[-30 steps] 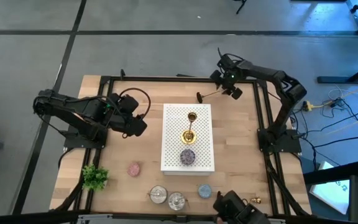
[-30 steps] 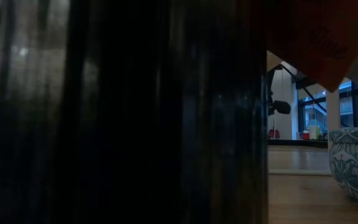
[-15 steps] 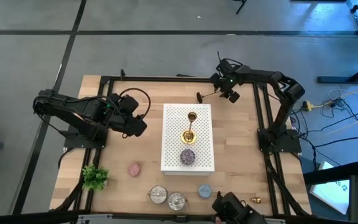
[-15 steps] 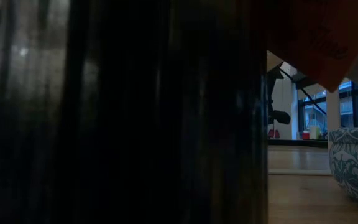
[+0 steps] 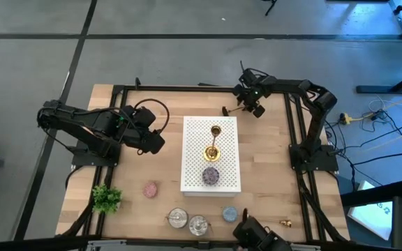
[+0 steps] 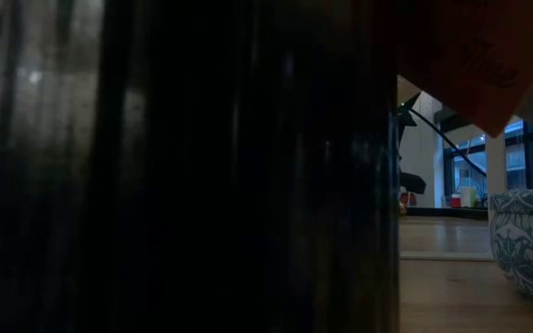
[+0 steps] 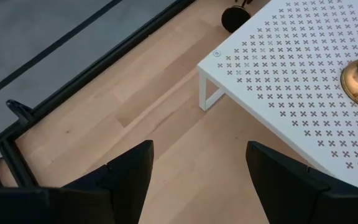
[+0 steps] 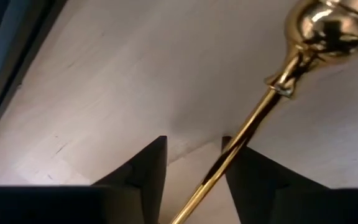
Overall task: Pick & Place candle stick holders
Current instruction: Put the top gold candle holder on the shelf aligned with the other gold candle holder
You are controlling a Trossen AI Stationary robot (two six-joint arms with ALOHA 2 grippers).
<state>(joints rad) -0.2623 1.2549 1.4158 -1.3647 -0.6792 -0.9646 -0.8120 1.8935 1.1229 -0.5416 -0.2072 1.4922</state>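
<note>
One gold candle stick holder lies on its side on the wood near the table's far edge, its dark round base [image 5: 225, 110] toward the left and its thin stem [image 8: 247, 134] running between the fingers of my open right gripper [image 5: 250, 103]. One more candle stick holder stands upright on the white perforated stand [image 5: 229, 178]. Beside it on the stand lies a purple disc [image 5: 210, 175]. My left gripper [image 5: 153, 141] hangs open left of the stand, over bare wood [image 7: 166, 124]. My right gripper comes from above, slanting down, with one finger on either side of the lying holder's stem and across it. The stem runs close along the inner edge of one finger [image 8: 247, 180]. Whether it touches that finger, I cannot tell.
Along the near edge are a green plant [image 5: 106, 199], a pink disc [image 5: 150, 189], two glass pots [image 5: 177, 219] [image 5: 199, 224] and a blue disc [image 5: 229, 213]. A black frame [image 5: 117, 89] rims the table. A dark object fills most of the low view [image 6: 202, 166].
My right gripper has come down and a little toward the table's left, over the stem of the lying candle stick holder. The holder itself has stayed where it was on the wood.
</note>
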